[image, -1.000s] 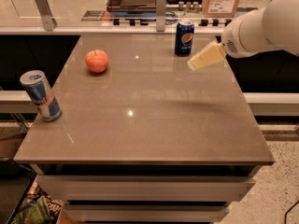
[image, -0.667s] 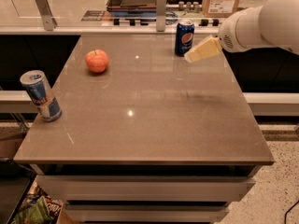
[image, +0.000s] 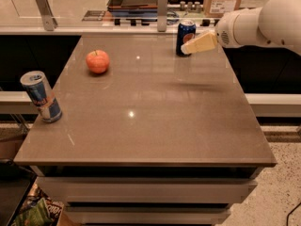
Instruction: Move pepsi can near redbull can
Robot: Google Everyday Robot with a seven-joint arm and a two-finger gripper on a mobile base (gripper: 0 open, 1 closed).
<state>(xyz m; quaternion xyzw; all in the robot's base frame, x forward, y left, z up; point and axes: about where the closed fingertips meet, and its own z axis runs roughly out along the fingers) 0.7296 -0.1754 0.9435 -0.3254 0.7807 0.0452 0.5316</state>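
brown tabletop [image: 155, 126] carries an apple [image: 98, 61]; pepsi can [image: 186, 36] well right of the apple, farther back; redbull can [image: 41, 97] left of the apple, nearer; tool [image: 187, 49] also right of the apple.

no readable text, claw [image: 186, 48] beside pepsi can [image: 186, 31]

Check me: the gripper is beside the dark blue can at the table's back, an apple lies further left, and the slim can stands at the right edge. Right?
Not quite: the camera view shows the redbull can at the left edge, not the right. The gripper is beside the pepsi can at the back, the apple further left.
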